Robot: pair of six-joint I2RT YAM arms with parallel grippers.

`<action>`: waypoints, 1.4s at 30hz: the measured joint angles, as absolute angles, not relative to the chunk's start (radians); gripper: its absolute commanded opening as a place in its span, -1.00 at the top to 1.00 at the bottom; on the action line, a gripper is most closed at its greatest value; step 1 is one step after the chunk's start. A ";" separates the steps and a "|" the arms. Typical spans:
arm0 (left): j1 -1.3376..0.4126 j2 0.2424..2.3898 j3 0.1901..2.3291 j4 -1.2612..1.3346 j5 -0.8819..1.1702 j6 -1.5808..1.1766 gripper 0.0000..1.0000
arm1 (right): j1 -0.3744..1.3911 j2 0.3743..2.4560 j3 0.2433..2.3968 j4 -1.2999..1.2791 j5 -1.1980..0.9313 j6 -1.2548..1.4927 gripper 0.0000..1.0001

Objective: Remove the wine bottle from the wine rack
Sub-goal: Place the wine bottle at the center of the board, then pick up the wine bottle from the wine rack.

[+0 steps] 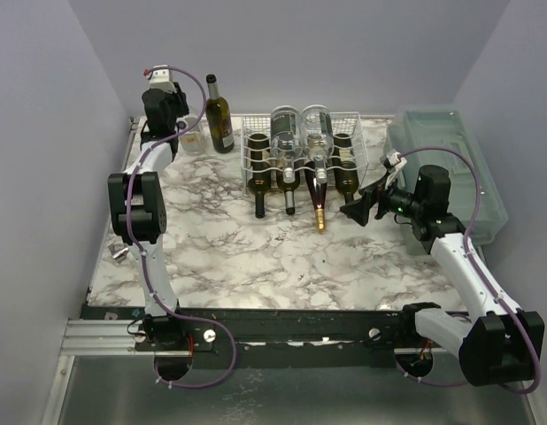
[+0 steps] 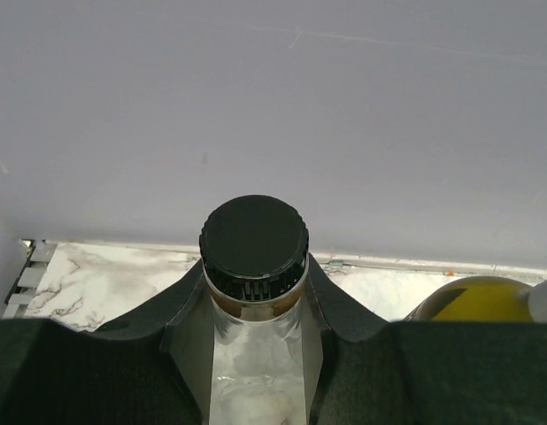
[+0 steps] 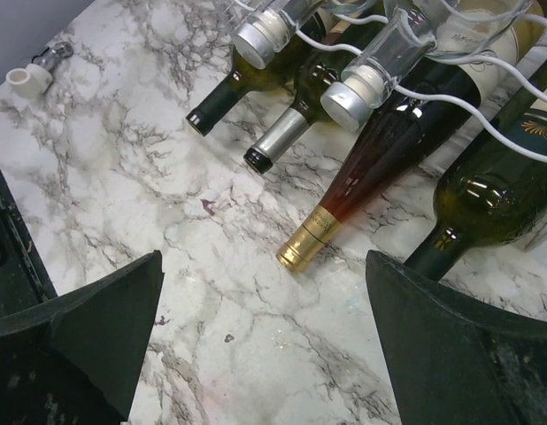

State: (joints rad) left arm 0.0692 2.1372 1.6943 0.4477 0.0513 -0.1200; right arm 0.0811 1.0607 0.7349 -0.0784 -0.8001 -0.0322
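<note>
"Holding the right gripper [image 3: 265, 266] spread wide and empty, I am facing the wine rack [image 1: 249, 155], which is sitting at 12 o'clock on the marble table [image 1: 256, 266]. The red bottle [image 3: 371, 159] with the gold foil neck, which I am judging to be the target, is lying in the lower tier. Its neck is pointing toward 6 o'clock and tipping down toward the marble."

"What is worrying you?"

"A white cradle wire [image 3: 450, 111] is crossing over its shoulder, and two clear bottles [image 3: 380, 66] on the upper tier are overhanging it. If I am lifting while pulling, the glass is likely catching that wire and dragging the whole rack along. A green bottle [image 3: 495, 190] is lying just beside it at 3 o'clock, so a wide finger is risking a knock there. The foil may also be slipping under a light grip."

"And the other arm?"

"The left gripper [image 2: 256, 301] is hugging a black-capped bottle [image 2: 254, 243] at 11 o'clock, with its fingers pressing both sides. It is near a standing olive bottle [image 1: 219, 115], so swinging that arm is risking toppling both."

"Where is the open room?"

"Bare marble is stretching from the necks toward 6 o'clock, so I am favouring a straight, level draw that way. A translucent plastic box [image 1: 450, 150] is crowding 3 o'clock, just behind the right arm, and walls are closing in at 9 and 12."
</note>
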 measured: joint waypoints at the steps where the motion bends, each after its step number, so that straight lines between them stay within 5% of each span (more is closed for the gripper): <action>1: 0.069 2.142 1.694 0.448 0.051 -0.120 0.68 | 0.081 1.062 0.735 -0.079 -0.800 -0.035 -0.99; 5: 0.065 2.158 1.695 0.462 0.051 -0.120 0.34 | 0.081 1.069 0.735 -0.081 -0.800 -0.039 -0.99; 9: 0.063 2.160 1.695 0.469 0.051 -0.117 -0.43 | 0.081 1.072 0.735 -0.085 -0.800 -0.044 -0.99; 11: 0.063 2.160 1.696 0.511 0.051 -0.120 -0.62 | 0.081 1.073 0.735 -0.085 -0.800 -0.046 -0.99; 22: 0.057 2.111 1.713 0.629 0.036 -0.103 -0.97 | 0.081 1.073 0.735 -0.092 -0.800 -0.046 -0.99; 42: 0.057 1.817 1.625 0.635 0.006 -0.078 -0.98 | 0.081 1.069 0.735 -0.092 -0.799 -0.062 -0.99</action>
State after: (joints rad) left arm 0.0566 1.8168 1.6245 0.6346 0.0055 -0.0780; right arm 0.0811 1.0691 0.7349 -0.0917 -0.7986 -0.0624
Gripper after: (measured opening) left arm 0.986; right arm 0.995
